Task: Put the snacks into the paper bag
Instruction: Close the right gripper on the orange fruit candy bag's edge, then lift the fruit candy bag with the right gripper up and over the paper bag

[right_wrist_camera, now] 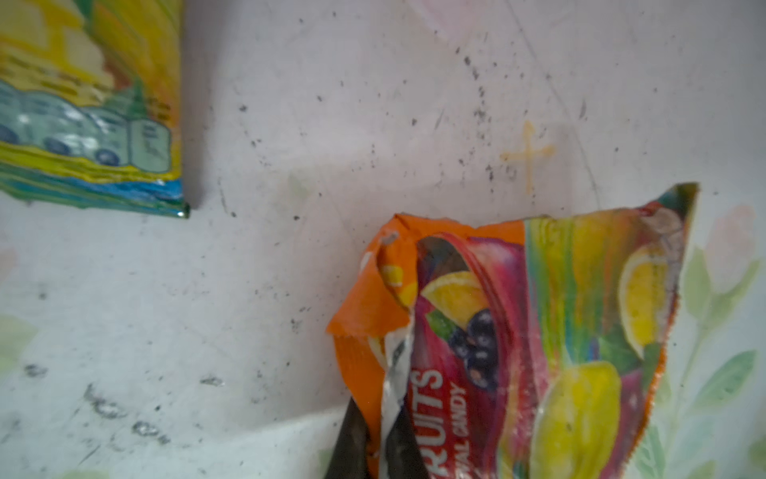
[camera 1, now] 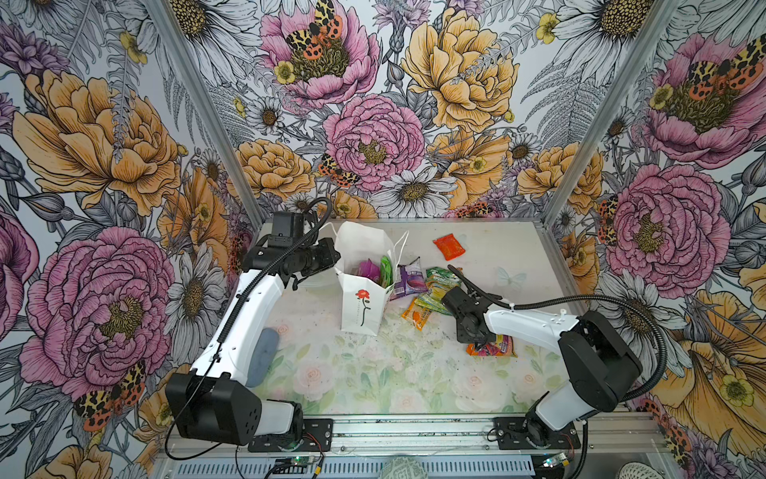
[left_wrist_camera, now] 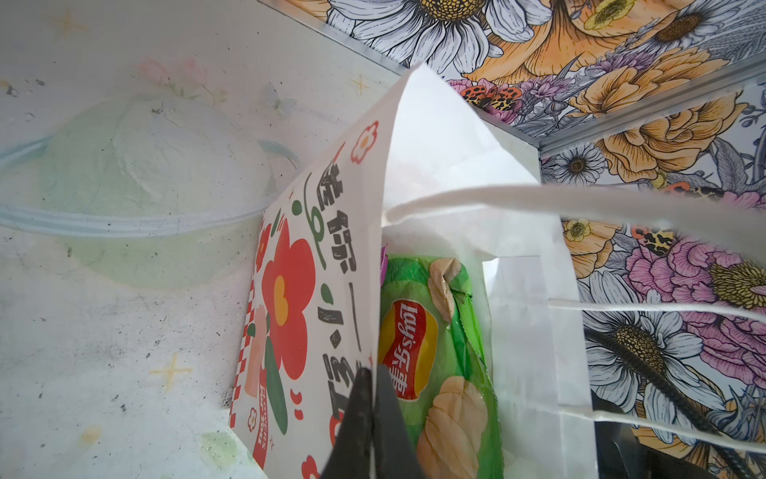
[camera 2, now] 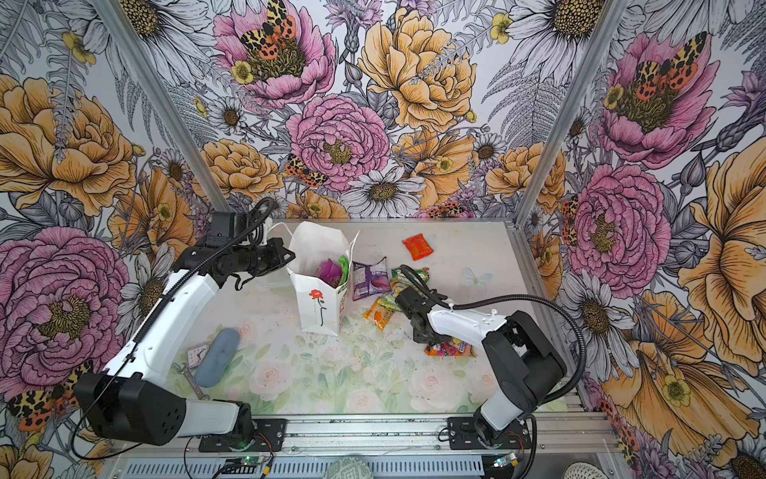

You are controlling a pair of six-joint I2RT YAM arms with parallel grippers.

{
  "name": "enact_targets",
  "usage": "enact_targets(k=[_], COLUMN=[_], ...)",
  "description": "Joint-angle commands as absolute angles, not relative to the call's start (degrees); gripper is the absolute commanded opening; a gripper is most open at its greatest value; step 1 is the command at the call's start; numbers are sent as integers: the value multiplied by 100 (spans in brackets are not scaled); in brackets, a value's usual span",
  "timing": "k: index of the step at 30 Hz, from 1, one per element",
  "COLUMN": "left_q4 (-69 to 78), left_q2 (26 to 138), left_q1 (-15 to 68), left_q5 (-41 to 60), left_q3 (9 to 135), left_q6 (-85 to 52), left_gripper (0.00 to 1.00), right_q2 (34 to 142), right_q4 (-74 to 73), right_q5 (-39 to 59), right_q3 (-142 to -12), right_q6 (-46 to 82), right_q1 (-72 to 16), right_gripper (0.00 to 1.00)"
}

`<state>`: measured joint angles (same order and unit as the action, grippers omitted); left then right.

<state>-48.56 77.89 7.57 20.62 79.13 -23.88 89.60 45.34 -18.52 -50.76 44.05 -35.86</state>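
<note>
Right jaws, pinched shut on one end of the orange-red fruit packet (right_wrist_camera: 539, 331), hold it at the bench (camera 1: 373, 373), its long axis running rightward from them in both top views; whether it is clear of the surface cannot be told. Left jaws clamp the rim of the paper bag (camera 1: 364, 298), upright, open-mouthed, left of and behind the packet, with the green chip bag (left_wrist_camera: 439, 373) and purple pouch (camera 1: 369, 269) inside. Likely carry: up and leftward past the small orange packet (camera 1: 414, 318) and green-yellow packet (camera 1: 431, 300); scuffed floral bench, flowered walls (camera 1: 373, 124) on three sides.

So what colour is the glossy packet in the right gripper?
Orange-red glossy packet with fruit pictures; best in right wrist view.
</note>
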Motion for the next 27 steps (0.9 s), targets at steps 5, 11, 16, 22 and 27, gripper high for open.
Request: enact_targets(k=[5, 11, 16, 22, 27], left_q4=[-4317, -4257, -4263, -4263, -4263], left_q2=[7617, 7492, 7289, 7252, 7190], left_q1=[707, 798, 976, 1111, 1197], left_q5=[2253, 2346, 1991, 2075, 2035], left_q3=[7928, 7928, 7902, 7919, 7928], left_q6=[-2320, -2238, -2072, -2007, -1925], left_gripper=[0, 0, 0, 0, 0], right_q2=[7940, 7077, 6562, 6163, 6008], right_q4=[4289, 4159, 4148, 4148, 4101], right_q5=[-1977, -1876, -1884, -1770, -1713], right_q3=[-5080, -5082, -5278, -5702, -6120], right_q6=[4463, 4386, 4370, 4297, 4275], right_q1=[-3613, -3535, -3503, -3348, -3267], right_gripper=[0, 0, 0, 0, 0])
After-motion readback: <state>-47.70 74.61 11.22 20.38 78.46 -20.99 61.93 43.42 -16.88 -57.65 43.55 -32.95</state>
